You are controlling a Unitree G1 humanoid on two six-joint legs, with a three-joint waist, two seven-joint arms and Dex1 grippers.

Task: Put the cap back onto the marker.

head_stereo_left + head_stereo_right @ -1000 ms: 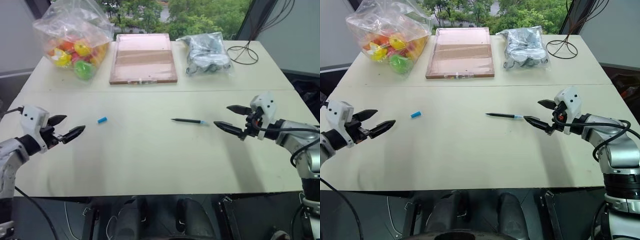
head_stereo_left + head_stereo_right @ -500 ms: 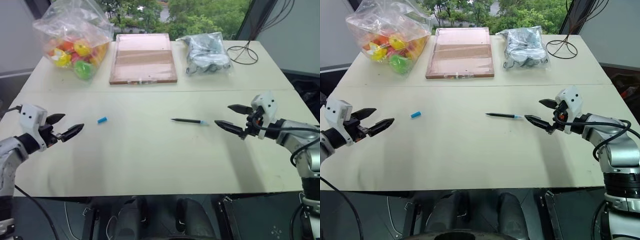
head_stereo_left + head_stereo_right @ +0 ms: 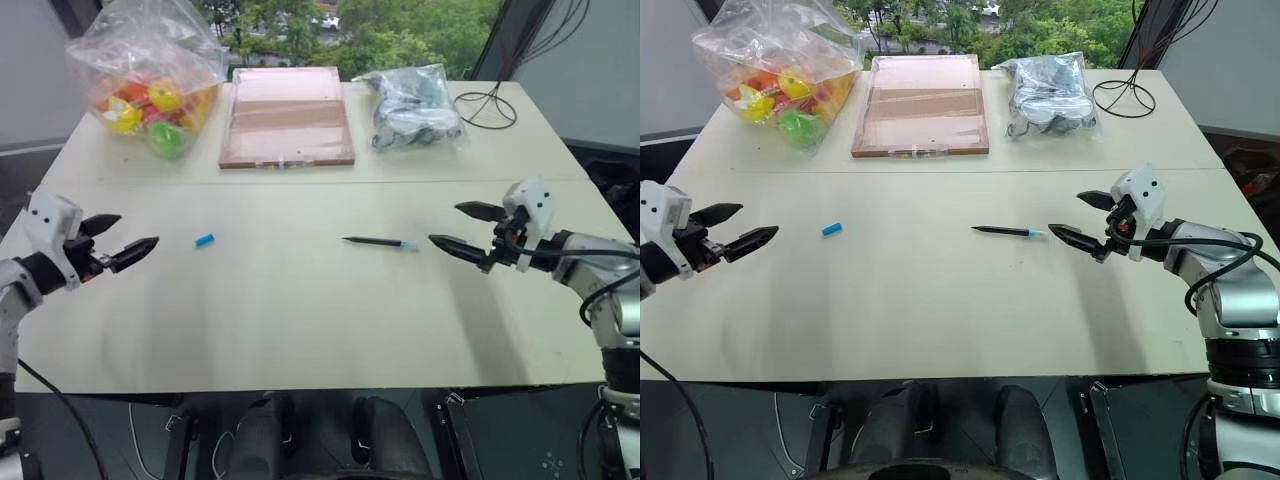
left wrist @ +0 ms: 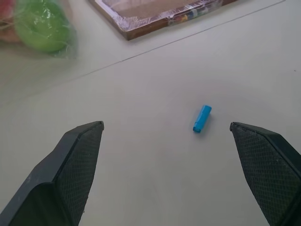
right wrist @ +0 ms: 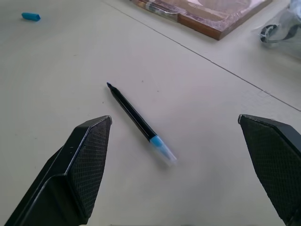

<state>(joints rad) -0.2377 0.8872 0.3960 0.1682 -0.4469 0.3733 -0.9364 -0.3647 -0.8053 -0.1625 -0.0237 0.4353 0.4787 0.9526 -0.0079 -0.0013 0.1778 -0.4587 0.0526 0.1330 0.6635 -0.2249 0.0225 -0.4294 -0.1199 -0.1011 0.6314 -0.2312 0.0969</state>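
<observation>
The marker [image 3: 378, 242] lies flat on the tabletop [image 3: 300, 310], a thin dark stick with its pale blue end toward the right gripper [image 3: 462, 230]; its other end is too fine to make out from the head views. The cap [image 3: 204, 240] rests well to the left of the marker, alone on bare surface. Right gripper hangs just beyond the marker's blue end, jaws spread wide, holding nothing. Left gripper [image 3: 118, 239] sits on the far side of the cap from the marker, near the tabletop's left edge, jaws equally spread and empty. Open tabletop all around the marker. Beyond the marker, a flat wooden tray [image 3: 286, 116].
</observation>
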